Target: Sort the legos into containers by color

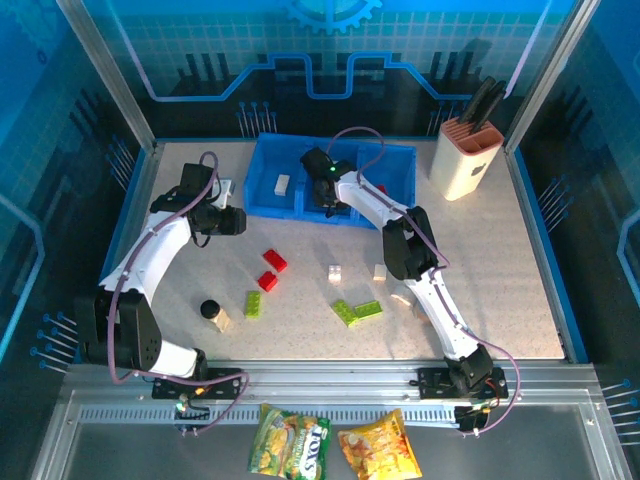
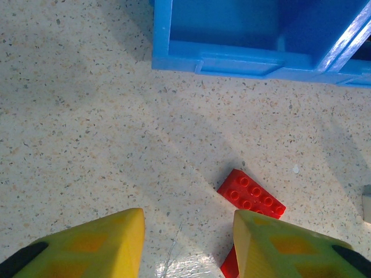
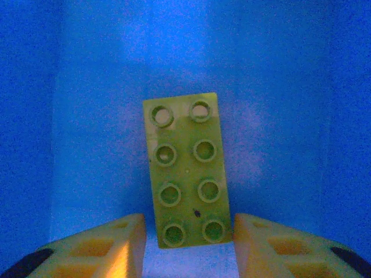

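Hanging just off the near left corner of the blue tray [image 1: 268, 211], the left hand [image 1: 230, 221] has its jaws partly apart with nothing between them. Its wrist view [image 2: 188, 223] shows bare speckled counter [image 2: 87, 116] under the yellow fingers [image 2: 110, 243]. A red brick [image 2: 251, 194] lies flat just ahead, studs up, its long axis slanting across the view, and a second red brick [image 2: 231, 266] peeks out beside the right finger. The overhead view places a dark-capped bottle [image 1: 210, 310] near the counter's near left corner. A lone lime brick [image 1: 254, 304] lies just to the right of it. In the tray's left compartment a white brick [image 1: 282, 183] lies at a slant. The right hand [image 1: 325, 190] hovers over the middle compartment. Its wrist view [image 3: 188, 223] shows a green brick [image 3: 185, 171] studs up on the blue floor, its long axis running away from the hand and tipped slightly. The jaws stand a little wider than its near end; I cannot tell whether either pad touches it. Blue floor is free on both long sides. A green pair [image 1: 356, 311] and a cream brick [image 1: 335, 272] lie mid-counter, with open counter between them and the tray's front wall. The knife block [image 1: 465, 160] stands at the far right corner.
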Robot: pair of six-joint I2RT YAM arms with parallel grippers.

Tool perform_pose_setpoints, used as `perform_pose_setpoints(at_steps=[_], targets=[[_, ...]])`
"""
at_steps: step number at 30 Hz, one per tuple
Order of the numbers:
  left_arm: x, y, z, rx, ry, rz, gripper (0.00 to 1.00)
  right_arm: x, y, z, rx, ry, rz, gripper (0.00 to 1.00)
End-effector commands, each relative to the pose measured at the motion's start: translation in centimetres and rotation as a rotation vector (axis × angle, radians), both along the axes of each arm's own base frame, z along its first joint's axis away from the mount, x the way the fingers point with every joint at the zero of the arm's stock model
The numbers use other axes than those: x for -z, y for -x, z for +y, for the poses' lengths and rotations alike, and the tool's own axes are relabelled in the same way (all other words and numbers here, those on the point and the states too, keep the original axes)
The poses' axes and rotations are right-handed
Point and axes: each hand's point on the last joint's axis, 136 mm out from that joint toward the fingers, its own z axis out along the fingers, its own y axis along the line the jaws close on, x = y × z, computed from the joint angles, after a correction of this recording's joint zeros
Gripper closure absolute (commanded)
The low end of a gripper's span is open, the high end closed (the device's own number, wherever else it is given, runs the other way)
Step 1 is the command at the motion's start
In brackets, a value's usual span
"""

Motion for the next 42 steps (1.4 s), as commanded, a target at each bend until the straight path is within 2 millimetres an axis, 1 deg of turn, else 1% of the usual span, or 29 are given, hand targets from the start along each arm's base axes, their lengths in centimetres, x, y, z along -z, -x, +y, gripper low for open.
perform_pose_setpoints(at_steps=[1,4,9,14,17,18,24,29,34,42], targets=[[-0.2,0.2,-0.3,0.020,0.022,-0.012,0.55,-4.4,-0.9,-0.3,-0.006,-0.004,-0.079,0.55],[-0.1,0.2,-0.3,0.020,0.021,-0.008,0.55,-6.2,-0.6,-0.1,-0.034,0.006,-0.101,0.55],[-0.1,0.2,-0.3,0.020,0.022,-0.005,0.55,-8.0,0.8,0.5,-0.115,0.022,-0.094,0.55],[0.0,0.1,-0.4,0.021,0.029,0.000,0.55,-10.0,2.7,0.8,-0.176,0.039,-0.095,0.55],[0.1,0.1,-0.5,0.023,0.032,0.003,0.55,-11.4,4.2,0.9,-0.214,0.029,-0.096,0.55],[0.1,0.1,-0.5,0.023,0.034,0.005,0.55,-11.3,4.7,0.8,-0.224,0.034,-0.085,0.55],[0.6,0.2,-0.7,0.024,0.049,0.026,0.54,-12.2,8.3,1.1,-0.303,0.017,-0.053,0.55],[0.9,0.4,-1.3,0.033,0.071,0.050,0.54,-12.7,11.2,1.0,-0.342,-0.024,-0.038,0.56],[0.9,0.8,-1.8,0.049,0.041,0.073,0.53,-12.1,14.1,-0.3,-0.350,-0.036,-0.007,0.56],[1.3,1.8,-4.2,0.111,0.013,0.133,0.51,-10.2,18.1,-2.8,-0.379,-0.031,0.059,0.57]])
